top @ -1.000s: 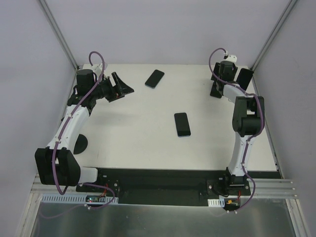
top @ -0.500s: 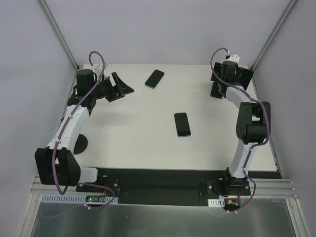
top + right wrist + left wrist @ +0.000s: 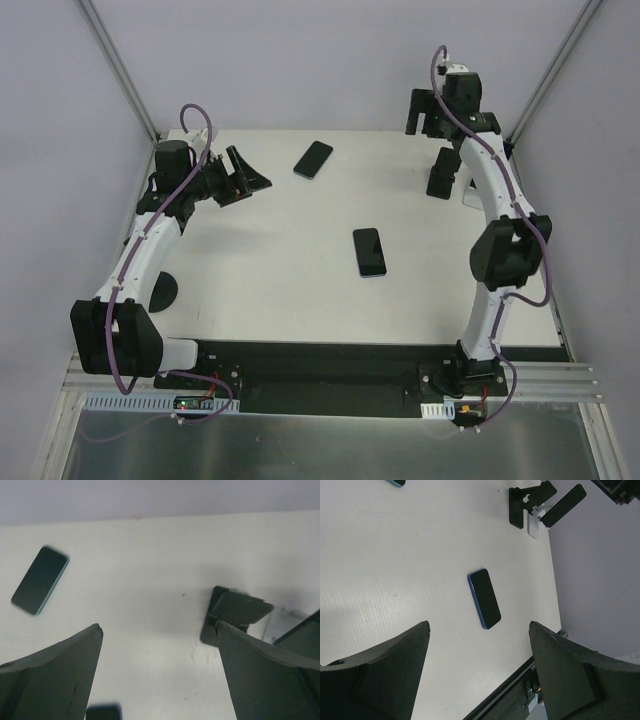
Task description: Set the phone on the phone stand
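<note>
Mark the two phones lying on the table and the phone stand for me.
centre phone [image 3: 369, 251], top external view, middle of its screen.
far phone [image 3: 313, 159], top external view, middle of its screen.
phone stand [image 3: 239, 607], right wrist view, on its tilted plate.

The left arm [image 3: 150, 235] is bent at the elbow and reached forward on its own side. The left gripper [image 3: 245, 172] is held low, with the jaws spread wide. The right arm [image 3: 497, 195] is stretched far forward and upward. The right gripper [image 3: 428, 115] is held high, with the jaws likewise parted wide.
</note>
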You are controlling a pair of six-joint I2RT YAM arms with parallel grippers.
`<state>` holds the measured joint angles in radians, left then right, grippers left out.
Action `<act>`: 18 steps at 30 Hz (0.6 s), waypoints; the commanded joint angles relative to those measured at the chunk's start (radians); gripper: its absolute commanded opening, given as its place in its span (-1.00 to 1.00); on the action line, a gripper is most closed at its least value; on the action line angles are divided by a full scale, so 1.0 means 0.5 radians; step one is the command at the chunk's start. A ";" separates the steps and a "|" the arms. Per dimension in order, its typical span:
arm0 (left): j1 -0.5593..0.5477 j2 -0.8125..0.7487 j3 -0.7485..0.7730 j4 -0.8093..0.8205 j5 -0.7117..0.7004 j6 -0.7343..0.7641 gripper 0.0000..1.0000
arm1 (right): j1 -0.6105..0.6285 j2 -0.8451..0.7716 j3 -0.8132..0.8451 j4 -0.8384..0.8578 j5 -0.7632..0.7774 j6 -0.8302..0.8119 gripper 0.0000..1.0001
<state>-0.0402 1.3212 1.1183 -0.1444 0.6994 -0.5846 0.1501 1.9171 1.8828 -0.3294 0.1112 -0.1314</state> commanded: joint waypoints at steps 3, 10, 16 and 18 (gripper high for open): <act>-0.008 -0.032 0.003 0.065 0.055 0.025 0.57 | 0.101 0.659 1.178 -1.897 -0.612 -0.096 0.93; -0.008 -0.019 0.003 0.068 0.058 0.016 0.56 | 0.236 0.648 0.887 -1.989 -0.674 -0.176 0.93; -0.008 -0.035 -0.018 0.077 0.025 0.016 0.55 | 0.433 0.440 0.150 -1.581 -0.523 -0.032 0.93; -0.012 -0.038 -0.025 0.077 0.019 0.016 0.54 | 0.513 0.391 -0.053 -1.431 -0.538 0.005 0.93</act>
<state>-0.0402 1.3212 1.1152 -0.1383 0.7021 -0.5850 0.3424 2.2116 1.9835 -1.1473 -0.1814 -0.1814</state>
